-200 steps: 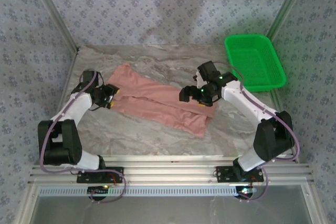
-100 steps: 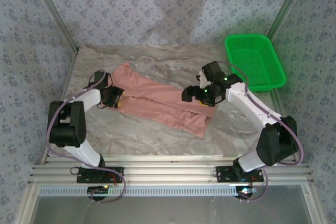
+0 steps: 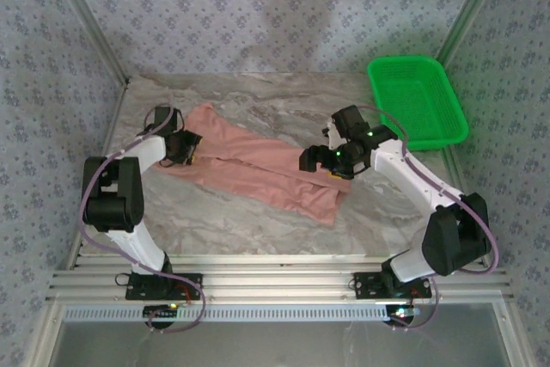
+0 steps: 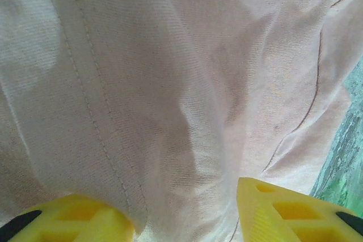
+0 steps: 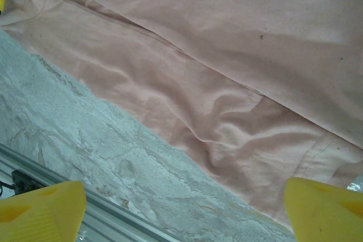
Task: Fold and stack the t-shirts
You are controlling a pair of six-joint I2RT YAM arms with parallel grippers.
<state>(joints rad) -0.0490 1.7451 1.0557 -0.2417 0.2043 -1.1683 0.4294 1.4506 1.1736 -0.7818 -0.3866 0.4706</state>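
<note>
From above: the soft salmon-pink cloth t-shirt (image 3: 258,174) lies folded into 1 long strip, running slantwise across the grey marbled table (image 3: 258,221) from far left to near right. The left gripper (image 3: 191,149) sits down at the strip's left end, on the cloth. The right gripper (image 3: 330,166) is over the strip's right end. The green plastic mesh basket (image 3: 414,59) stands at the far right corner, well apart from the shirt.

Over to the left wrist: pink cloth everywhere, a stitched seam running down it and a soft ridge rising toward the left gripper (image 4: 184,219). Its 2 yellow fingers (image 4: 74,219) stand a middling gap apart with that ridge between them (whether they actually pinch it, I cannot tell). A sliver of table (image 4: 349,145) peeks in at the right edge.

Now the right wrist: the right gripper (image 5: 184,208) is spread wide, yellow fingers (image 5: 323,205) far apart with nothing clamped. Below lies the t-shirt (image 5: 227,55), layered and lightly wrinkled, its edge running diagonally over the table (image 5: 85,128).
</note>
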